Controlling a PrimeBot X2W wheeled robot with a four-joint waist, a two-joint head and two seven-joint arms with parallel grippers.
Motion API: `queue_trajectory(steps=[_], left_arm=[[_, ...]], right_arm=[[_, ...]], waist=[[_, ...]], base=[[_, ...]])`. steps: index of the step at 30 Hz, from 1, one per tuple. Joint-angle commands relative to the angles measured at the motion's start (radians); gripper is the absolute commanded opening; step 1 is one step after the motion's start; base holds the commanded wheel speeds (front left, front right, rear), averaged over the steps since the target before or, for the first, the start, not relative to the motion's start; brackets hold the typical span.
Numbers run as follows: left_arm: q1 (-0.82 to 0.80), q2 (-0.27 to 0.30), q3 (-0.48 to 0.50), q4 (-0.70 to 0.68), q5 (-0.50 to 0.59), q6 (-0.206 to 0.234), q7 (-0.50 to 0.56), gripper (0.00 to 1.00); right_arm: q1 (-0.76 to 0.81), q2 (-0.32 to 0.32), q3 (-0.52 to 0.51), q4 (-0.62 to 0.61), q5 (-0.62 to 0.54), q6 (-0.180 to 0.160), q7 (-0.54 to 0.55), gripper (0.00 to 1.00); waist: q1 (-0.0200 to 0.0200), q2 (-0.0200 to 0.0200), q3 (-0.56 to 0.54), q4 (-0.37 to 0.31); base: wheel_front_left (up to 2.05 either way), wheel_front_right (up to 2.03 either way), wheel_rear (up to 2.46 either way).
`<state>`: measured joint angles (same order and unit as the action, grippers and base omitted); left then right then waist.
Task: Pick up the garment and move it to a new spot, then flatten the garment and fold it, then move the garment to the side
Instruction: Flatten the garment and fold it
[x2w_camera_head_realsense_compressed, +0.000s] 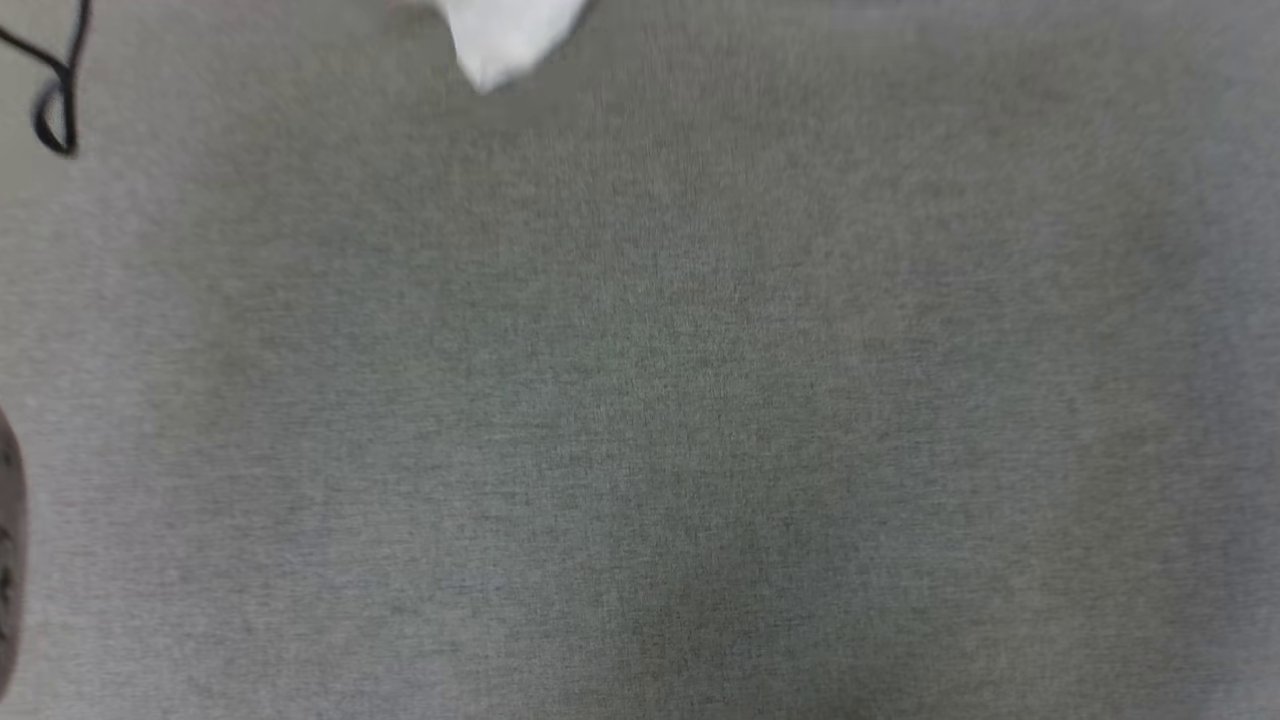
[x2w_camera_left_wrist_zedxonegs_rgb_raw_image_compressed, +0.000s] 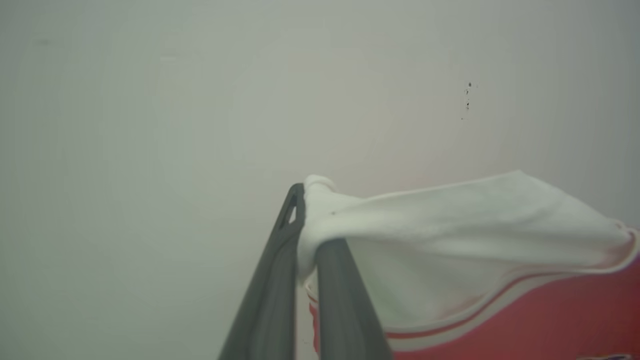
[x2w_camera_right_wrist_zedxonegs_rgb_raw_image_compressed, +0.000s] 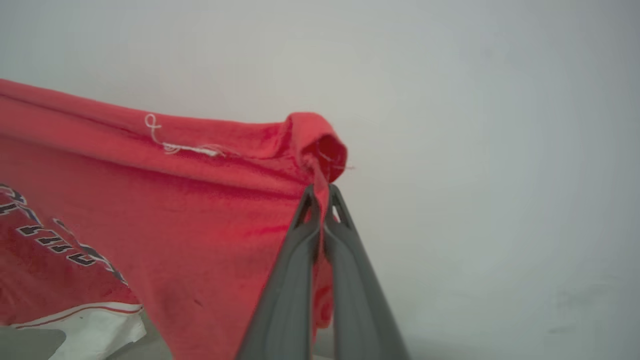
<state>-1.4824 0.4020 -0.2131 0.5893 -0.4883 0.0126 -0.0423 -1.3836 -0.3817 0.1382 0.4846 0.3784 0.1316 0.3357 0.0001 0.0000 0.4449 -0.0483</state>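
Note:
In the left wrist view the garment (x2w_camera_left_wrist_zedxonegs_rgb_raw_image_compressed: 500, 240) hangs to the right, a white panel with red stripes above bright red cloth. My left gripper (x2w_camera_left_wrist_zedxonegs_rgb_raw_image_compressed: 306, 205) is shut on a bunched white corner of it. The right wrist view has the garment (x2w_camera_right_wrist_zedxonegs_rgb_raw_image_compressed: 175, 200) stretching left, red with black, white-outlined lettering and a white panel low down. My right gripper (x2w_camera_right_wrist_zedxonegs_rgb_raw_image_compressed: 321, 196) is shut on its red hem, which curls over the fingertips. A blurred white flap of cloth (x2w_camera_head_realsense_compressed: 505, 40) pokes in at the top edge of the head view.
A grey fabric-covered surface (x2w_camera_head_realsense_compressed: 640, 400) spreads across the head view. A black cable (x2w_camera_head_realsense_compressed: 55, 100) loops at its top left corner. A dark blurred shape (x2w_camera_head_realsense_compressed: 8, 540) sits at the left edge. Behind both wrist views is a plain pale background.

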Motion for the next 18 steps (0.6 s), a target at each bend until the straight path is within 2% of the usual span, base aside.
queue_trajectory(steps=[1,10,18], left_arm=[[-0.023,0.009,0.006,0.005,0.001,0.0,-0.004,0.0],[-0.156,0.005,0.006,0.075,0.001,-0.016,-0.044,0.0],[-0.153,-0.014,0.013,0.18,-0.028,-0.048,-0.106,0.0]], right_arm=[[-0.022,-0.01,-0.003,0.008,-0.001,-0.002,-0.006,0.0],[-0.22,-0.014,0.073,0.161,0.036,-0.002,-0.092,0.0],[-0.282,-0.015,0.184,0.289,0.112,-0.002,-0.16,0.0]], waist=[[-0.0001,0.0,0.091,-0.003],[-0.0001,0.0,0.271,0.002],[-0.0001,0.0,0.342,0.01]], base=[[0.0,0.0,0.0],[0.0,0.0,0.0],[0.0,0.0,0.0]])
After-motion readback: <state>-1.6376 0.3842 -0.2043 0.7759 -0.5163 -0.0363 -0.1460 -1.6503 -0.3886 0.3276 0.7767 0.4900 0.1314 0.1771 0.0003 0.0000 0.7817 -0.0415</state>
